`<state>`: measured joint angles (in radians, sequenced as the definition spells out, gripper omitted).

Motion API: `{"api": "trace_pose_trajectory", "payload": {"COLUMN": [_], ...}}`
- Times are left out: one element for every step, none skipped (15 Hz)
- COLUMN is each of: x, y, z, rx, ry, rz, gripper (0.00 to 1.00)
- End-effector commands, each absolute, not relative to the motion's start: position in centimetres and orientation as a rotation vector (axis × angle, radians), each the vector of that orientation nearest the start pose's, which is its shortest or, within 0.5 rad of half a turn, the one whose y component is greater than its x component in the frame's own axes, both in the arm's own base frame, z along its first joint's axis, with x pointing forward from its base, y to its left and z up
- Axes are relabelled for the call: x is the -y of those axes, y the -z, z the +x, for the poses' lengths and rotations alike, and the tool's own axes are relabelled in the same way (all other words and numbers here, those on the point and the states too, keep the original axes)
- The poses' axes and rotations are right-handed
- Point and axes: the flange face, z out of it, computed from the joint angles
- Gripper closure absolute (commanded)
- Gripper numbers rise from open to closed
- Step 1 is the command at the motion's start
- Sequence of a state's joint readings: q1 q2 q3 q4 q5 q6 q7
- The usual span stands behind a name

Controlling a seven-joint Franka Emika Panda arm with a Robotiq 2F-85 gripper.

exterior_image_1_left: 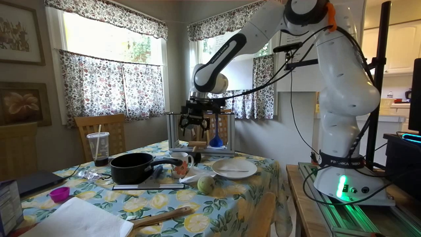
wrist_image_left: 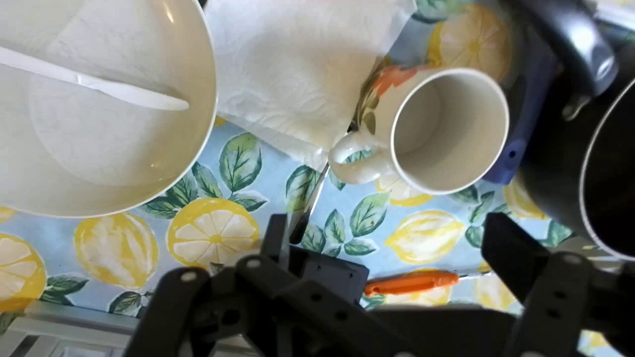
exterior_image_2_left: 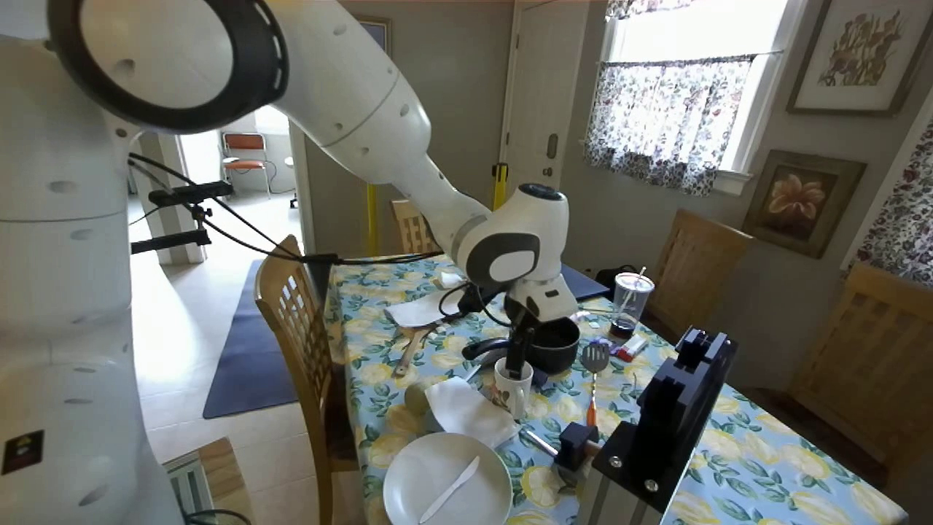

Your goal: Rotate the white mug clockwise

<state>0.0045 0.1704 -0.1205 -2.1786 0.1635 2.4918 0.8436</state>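
In the wrist view, far left and behind the claw (wrist_image_left: pixel 389 238), a frame (wrist_image_left: pixel 82 317) stands on the tabletop (wrist_image_left: pixel 116 248); backing up that way could strike it. Ahead and left of the claw lies the plate (wrist_image_left: pixel 109 148) with a knife (wrist_image_left: pixel 87 81) on it, probably well out of the way. Next comes a napkin (wrist_image_left: pixel 292 69), ahead of the claw's left finger; being loose, it would likely drag if brushed.

The claw hangs above the tabletop, fingers spread wide, holding nothing. Below it are a black block (wrist_image_left: pixel 330 270) and, further right, an orange handle (wrist_image_left: pixel 414 281); coming straight down, it would probably land on those.

The mug (wrist_image_left: pixel 436 131), white with a flower print, stands upright ahead of the claw, a little right of its middle. Its handle points left, beside the napkin; whether they touch I cannot tell. A clockwise turn should swing that handle towards the napkin and may catch it. The mug looks empty, so it could tip or slip if gripped off-centre.

Just right of the mug lies a blue handle (wrist_image_left: pixel 521 126), then the pan (wrist_image_left: pixel 560 158), both ahead and right of the claw; the pan's own handle passes over the blue one. That gap looks tight: a finger lowered there may snag the pan or shove the mug.
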Motion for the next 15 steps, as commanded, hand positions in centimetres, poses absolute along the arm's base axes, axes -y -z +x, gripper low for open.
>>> {"api": "trace_pose_trajectory", "payload": {"x": [3.7, 3.1, 2.7, 2.5, 2.4, 2.3, 2.5, 2.8, 3.3, 4.0, 4.7, 3.6, 4.1, 4.5, 4.6], "y": [-37.7, -39.1, -40.5, -42.1, -43.7, -45.1, -46.4, -47.5, -48.6, -49.7, -50.7, -49.1, -50.0, -50.5, -50.7], "z": [52.5, 51.7, 50.9, 50.1, 49.6, 48.9, 48.4, 47.9, 47.7, 47.7, 47.8, 47.5, 47.4, 47.5, 47.5], "rx": [-1.293, -1.225, -1.156, -1.089, -1.011, -0.947, -0.874, -0.809, -0.749, -0.683, -0.622, -0.727, -0.688, -0.669, -0.657], "ry": [0.079, 0.045, 0.004, -0.044, -0.087, -0.136, -0.179, -0.223, -0.258, -0.294, -0.307, -0.264, -0.274, -0.275, -0.276], "rz": [-2.736, -2.774, -2.810, -2.841, -2.860, -2.893, -2.918, -2.947, -2.987, -3.018, -3.062, -2.999, -3.020, -3.030, -3.033], "gripper": [0.00, 0.00, 0.00, 0.00, 0.00, 0.00, 0.00, 0.00, 0.00, 0.00, 0.00, 0.00, 0.00, 0.00, 0.00]}}
